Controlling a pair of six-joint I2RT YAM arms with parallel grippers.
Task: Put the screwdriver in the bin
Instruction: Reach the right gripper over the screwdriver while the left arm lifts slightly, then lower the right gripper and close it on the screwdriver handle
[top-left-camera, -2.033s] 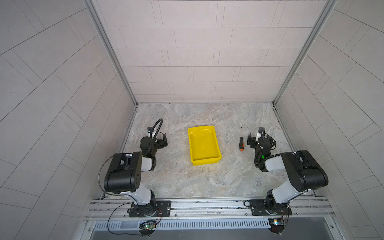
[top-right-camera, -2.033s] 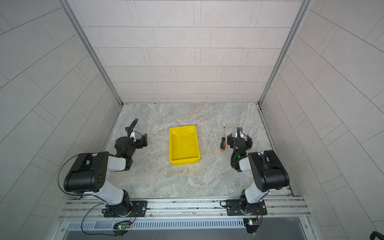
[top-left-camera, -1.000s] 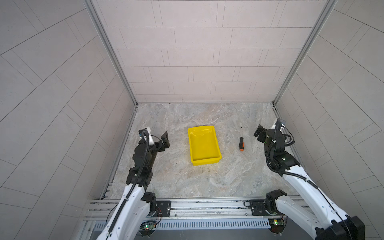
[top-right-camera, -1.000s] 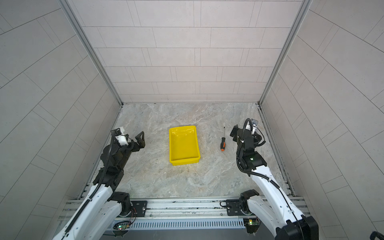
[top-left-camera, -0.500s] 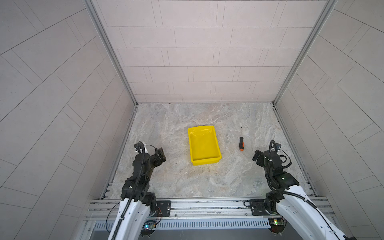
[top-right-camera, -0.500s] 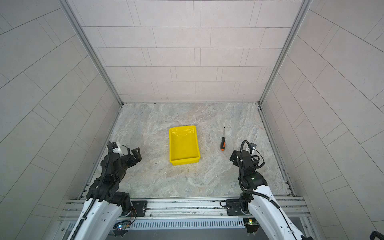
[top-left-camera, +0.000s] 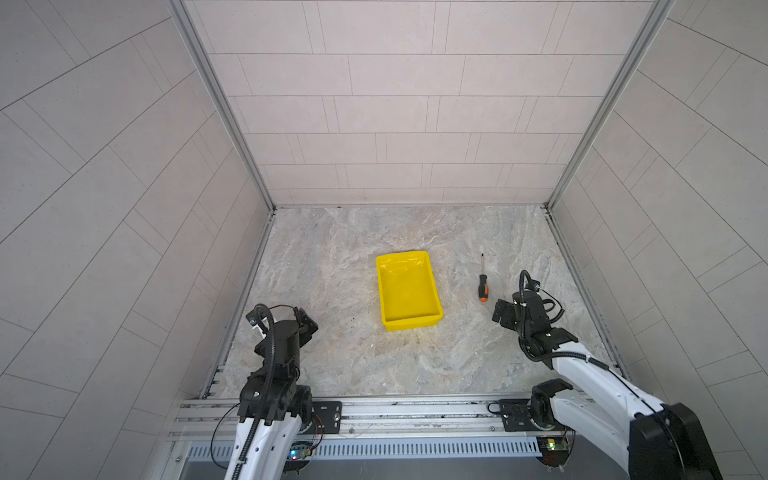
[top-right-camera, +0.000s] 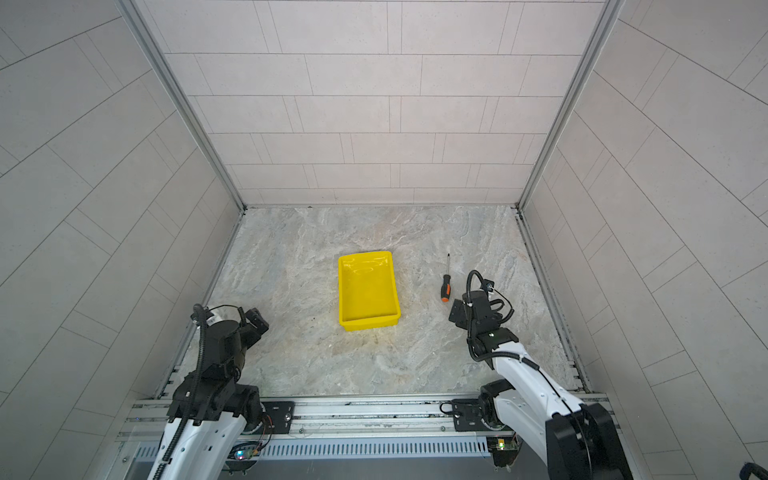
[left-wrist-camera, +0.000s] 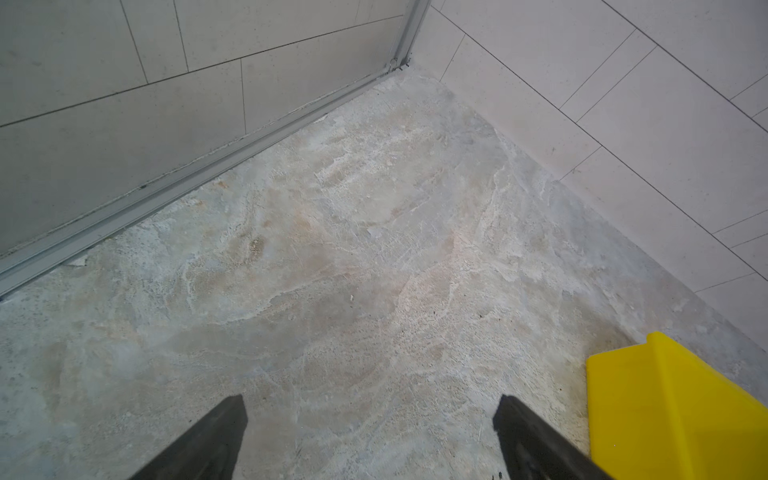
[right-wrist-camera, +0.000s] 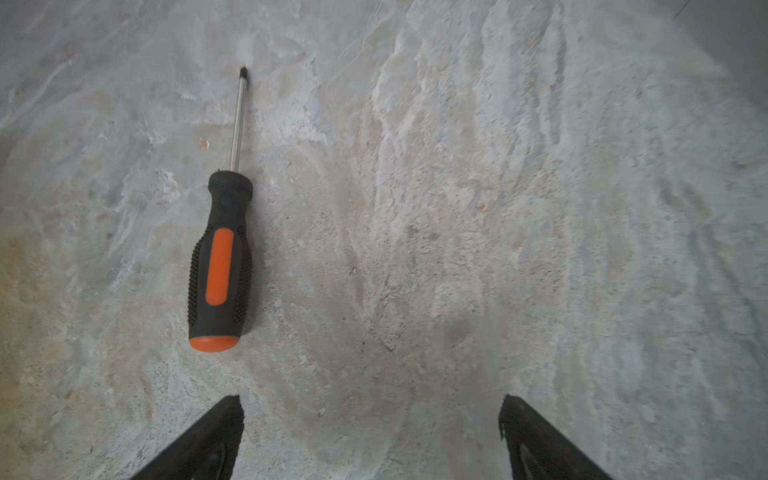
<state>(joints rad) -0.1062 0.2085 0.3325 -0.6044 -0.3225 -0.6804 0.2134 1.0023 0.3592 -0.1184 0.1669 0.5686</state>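
Screwdriver (top-left-camera: 482, 286): flat on the table (top-left-camera: 332, 361), right of the bin and well apart from it, tip toward the back wall.
Left gripper (left-wrist-camera: 370, 405): jaws wide, holding nothing, over bare table beside the bin's corner.
Bin (top-left-camera: 406, 291): yellow, mid-table.
Right gripper (right-wrist-camera: 370, 401): jaws wide, holding nothing, near the orange handle end, not touching.

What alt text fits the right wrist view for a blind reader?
A black screwdriver with orange bands lies flat on a mottled grey table, untouched. The right claw hangs wide open, short of its handle.
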